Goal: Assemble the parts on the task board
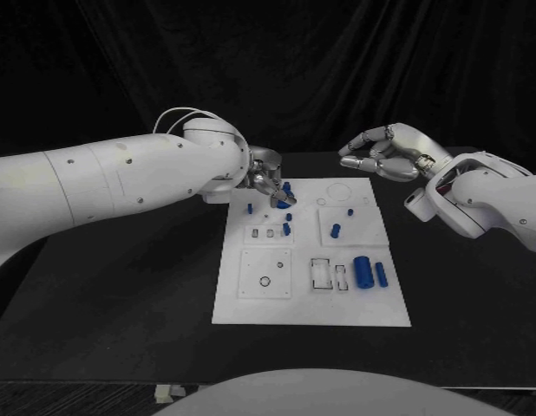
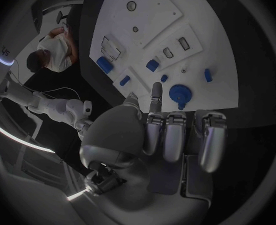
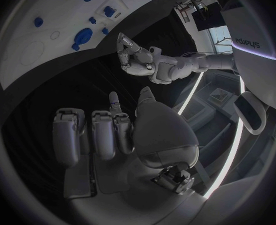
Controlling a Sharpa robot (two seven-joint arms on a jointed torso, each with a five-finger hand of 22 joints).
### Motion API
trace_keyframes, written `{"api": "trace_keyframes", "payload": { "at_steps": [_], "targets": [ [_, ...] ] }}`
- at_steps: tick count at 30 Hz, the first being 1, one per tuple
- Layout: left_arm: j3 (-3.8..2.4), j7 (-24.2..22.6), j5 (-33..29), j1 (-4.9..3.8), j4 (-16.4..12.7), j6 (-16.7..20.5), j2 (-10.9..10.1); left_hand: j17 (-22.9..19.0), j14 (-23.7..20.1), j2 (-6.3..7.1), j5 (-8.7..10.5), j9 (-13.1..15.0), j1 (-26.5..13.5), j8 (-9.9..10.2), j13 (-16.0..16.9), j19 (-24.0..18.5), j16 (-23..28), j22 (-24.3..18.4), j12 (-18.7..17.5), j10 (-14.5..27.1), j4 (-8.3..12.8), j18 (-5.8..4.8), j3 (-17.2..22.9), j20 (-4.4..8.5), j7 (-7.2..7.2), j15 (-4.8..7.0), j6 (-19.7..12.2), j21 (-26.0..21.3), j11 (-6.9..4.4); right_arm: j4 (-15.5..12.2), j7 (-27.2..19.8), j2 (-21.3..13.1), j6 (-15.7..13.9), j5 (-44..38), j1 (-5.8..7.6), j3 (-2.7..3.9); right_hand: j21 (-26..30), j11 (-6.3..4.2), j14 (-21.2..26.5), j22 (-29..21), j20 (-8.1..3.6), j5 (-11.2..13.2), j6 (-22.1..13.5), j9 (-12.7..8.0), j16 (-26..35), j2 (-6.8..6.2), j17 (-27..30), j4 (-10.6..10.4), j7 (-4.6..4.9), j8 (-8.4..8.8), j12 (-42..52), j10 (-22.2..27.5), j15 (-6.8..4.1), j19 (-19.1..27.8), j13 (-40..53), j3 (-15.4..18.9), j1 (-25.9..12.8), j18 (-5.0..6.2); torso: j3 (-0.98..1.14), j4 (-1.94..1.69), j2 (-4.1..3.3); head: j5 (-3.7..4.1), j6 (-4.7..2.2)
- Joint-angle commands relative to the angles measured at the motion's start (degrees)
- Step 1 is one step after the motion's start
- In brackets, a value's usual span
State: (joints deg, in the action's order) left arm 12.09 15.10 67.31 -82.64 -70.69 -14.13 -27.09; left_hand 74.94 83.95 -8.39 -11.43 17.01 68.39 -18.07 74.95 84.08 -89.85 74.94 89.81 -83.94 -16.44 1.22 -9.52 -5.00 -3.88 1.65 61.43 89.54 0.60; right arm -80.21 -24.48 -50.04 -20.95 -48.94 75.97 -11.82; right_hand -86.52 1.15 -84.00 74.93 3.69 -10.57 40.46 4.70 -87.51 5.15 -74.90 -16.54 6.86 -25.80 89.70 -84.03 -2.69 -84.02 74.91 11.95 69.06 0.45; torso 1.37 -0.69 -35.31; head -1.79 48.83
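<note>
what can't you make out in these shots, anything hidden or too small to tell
- Head view: the left hand covers the task board's far left corner; contact with the round blue part is unclear.
- Left wrist view: fingers hover near that part; touching cannot be told.
- Head view: small board markings too small.

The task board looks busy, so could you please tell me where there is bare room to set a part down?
The black table is bare on both sides of the task board and along its near edge. The board's far end is crowded: small blue parts and the left robot hand over them.
</note>
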Motion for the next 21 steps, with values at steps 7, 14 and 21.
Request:
{"api": "trace_keyframes", "payload": {
  "at_steps": [7, 14, 21],
  "targets": [
    [-0.07, 7.87, -5.12, -0.02, 2.77, -5.5, 2.97, 15.06, 6.05, -0.27, -0.33, 0.52, -0.67, 0.87, 15.05, 4.92, -0.15, 13.97, 0.19, -6.06, 0.14, -0.92, 0.49, 0.87, 0.21, 0.82, 0.62, 0.05, -0.66, 0.41, 3.07, 0.37, 2.66, -0.27, -0.44, 0.03, 0.25, 0.29, -4.54, 13.63, 0.42, -0.42, 0.2, -0.13, -0.22, 0.46, -10.27, -0.03, -0.05, -0.09, 0.3, -5.97, 0.47, -3.56, 15.09, 0.5, 0.19, 0.65, 0.09, -0.03, 0.24, -0.28, 0.13],
    [-0.06, 10.58, -5.32, 0.3, 4.25, -5.57, 4.33, 15.06, 6.05, 0.06, -1.46, 0.86, 0.28, 1.67, 15.05, 5.04, -0.15, 14.08, 0.19, -6.06, 0.68, -0.95, 1.37, 1.14, 0.33, 1.05, 0.8, 0.08, -0.85, 0.61, 3.47, 0.62, 3.04, -0.27, -0.52, 0.03, 0.33, 0.32, -4.52, 13.6, 0.44, -0.55, 0.02, -0.19, -0.19, 0.52, -10.21, 0.02, -0.01, 0.02, 0.3, -5.97, 0.49, -3.5, 15.09, 0.59, 0.3, 0.67, 0.25, -0.02, 0.41, -0.67, 0.28],
    [-0.06, 14.94, -5.36, 0.71, 4.51, -5.63, 4.98, 15.06, 6.05, 0.83, -2.52, 0.95, 0.82, 2.89, 15.05, 5.08, -0.15, 14.11, 0.19, -6.06, 0.95, -0.96, 2.05, 1.36, 0.24, 1.24, 0.68, 0.08, -0.92, 0.61, 3.54, 0.75, 3.06, -0.28, -0.54, 0.03, 0.29, 0.33, -4.54, 13.61, 0.45, -0.62, -0.04, -0.21, -0.21, 0.53, -10.26, 0.05, 0.01, 0.06, 0.3, -5.97, 0.5, -3.53, 15.09, 0.63, 0.4, 0.66, 0.18, -0.03, 0.47, -1.17, 0.49]
  ]
}}
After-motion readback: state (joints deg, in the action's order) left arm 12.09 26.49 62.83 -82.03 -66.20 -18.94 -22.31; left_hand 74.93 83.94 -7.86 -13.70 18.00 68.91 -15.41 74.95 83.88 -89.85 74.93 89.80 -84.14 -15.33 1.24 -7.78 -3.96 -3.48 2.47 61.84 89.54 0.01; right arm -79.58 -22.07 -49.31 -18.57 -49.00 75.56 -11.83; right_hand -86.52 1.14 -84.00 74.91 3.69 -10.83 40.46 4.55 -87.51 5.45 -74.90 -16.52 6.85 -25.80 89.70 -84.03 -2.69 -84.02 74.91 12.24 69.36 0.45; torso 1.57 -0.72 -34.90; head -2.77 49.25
